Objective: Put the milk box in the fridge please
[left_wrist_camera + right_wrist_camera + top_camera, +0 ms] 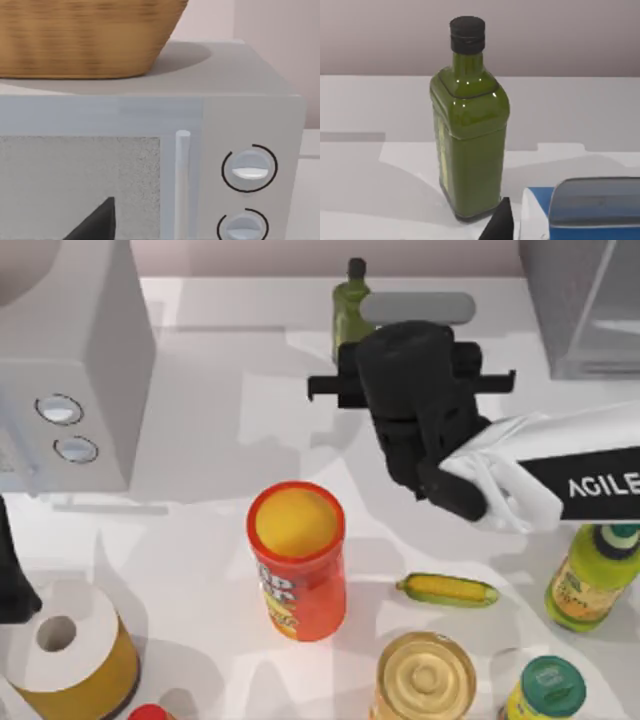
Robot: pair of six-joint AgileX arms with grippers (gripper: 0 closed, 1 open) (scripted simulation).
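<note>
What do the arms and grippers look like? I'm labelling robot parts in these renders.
The right arm is white with a black band bearing white "AGILE" lettering cut off at the picture's edge. Its wrist and the right gripper are matte black and blocky, with a thin black crossbar. The left arm shows as a black shape at the table's left edge.

Green oil bottle upright at counter back. Microwave left, wicker basket on top. Orange can centre; corn cob lying just right.
</note>
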